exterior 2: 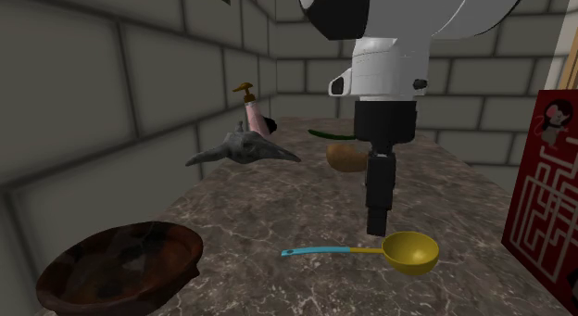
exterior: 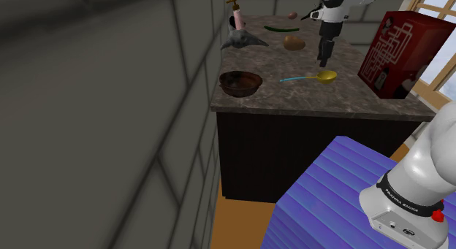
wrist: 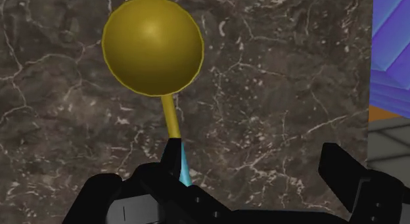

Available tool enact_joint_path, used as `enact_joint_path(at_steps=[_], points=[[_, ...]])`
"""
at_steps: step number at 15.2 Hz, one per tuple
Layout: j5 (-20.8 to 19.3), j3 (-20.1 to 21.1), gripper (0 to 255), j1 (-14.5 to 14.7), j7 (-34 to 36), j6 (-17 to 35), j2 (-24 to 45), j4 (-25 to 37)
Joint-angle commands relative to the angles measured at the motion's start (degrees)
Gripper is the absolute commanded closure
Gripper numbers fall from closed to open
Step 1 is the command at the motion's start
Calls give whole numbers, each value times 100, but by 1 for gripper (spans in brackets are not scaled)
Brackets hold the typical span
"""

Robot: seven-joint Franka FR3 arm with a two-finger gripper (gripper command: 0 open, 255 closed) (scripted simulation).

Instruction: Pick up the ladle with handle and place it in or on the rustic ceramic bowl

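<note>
A ladle with a yellow cup (exterior: 327, 77) and a thin blue handle (exterior: 296, 79) lies flat on the dark marble countertop (exterior: 314, 101). My black gripper (exterior: 323, 61) hangs pointing down, just above the ladle's stem. The wrist view has the gripper (wrist: 253, 154) open, one fingertip (wrist: 174, 150) beside the stem where yellow (wrist: 172, 114) turns to blue; nothing is held. The dark brown bowl (exterior: 240, 82) sits near the counter's front corner at the shoulder view's left, and the bowl (exterior 2: 120, 268) has nothing in it.
A red box with a maze print (exterior: 394, 54) stands on the counter's right side. Behind the ladle lie a potato (exterior: 294, 42), a green cucumber (exterior: 281, 28), a grey shark-like figure (exterior: 243, 40) and a pink pump bottle (exterior: 237, 17). A block wall (exterior: 109, 101) borders the counter's left.
</note>
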Motion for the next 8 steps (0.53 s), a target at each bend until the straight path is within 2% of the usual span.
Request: enact_joint_path(at_steps=[1,6,8], points=[[282,-126,0,-30,-583,41,567,267],[980,-92,0,-415,-1851,-42,2043,1173],[1003,-59,0,-450,-1887,27,2098,1143]])
